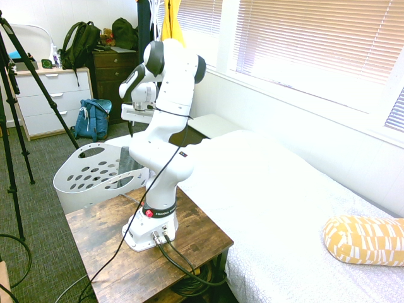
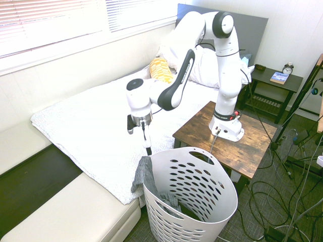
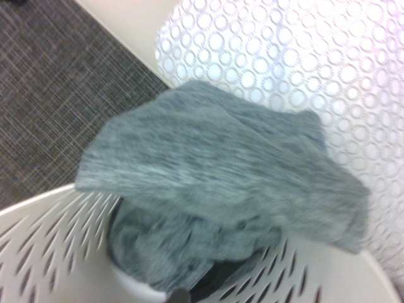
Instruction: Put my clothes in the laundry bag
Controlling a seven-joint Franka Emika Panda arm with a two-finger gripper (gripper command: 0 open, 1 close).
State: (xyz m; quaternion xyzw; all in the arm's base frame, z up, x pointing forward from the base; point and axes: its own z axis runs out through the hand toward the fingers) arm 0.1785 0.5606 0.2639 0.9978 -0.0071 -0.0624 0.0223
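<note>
The laundry bag [image 2: 202, 201] is sitting beside the bed [image 2: 96, 121], with the clothes [image 2: 143, 174] draping over its rim, part inside, part outside. The gripper [image 2: 140, 133], fingers spread wide and holding nothing, is hovering above that overhang. In my judgement, the tidying step is beginning: the next move is requiring a descent, a grasp of the overhang, and a transfer inward.

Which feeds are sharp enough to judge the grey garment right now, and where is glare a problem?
Wrist view: the grey garment is motion-blurred, soft at its edges. Second exterior view: sharp; the garment hangs over the laundry basket's rim. First exterior view: the window blinds are overexposed, and the arm hides the garment.
</note>
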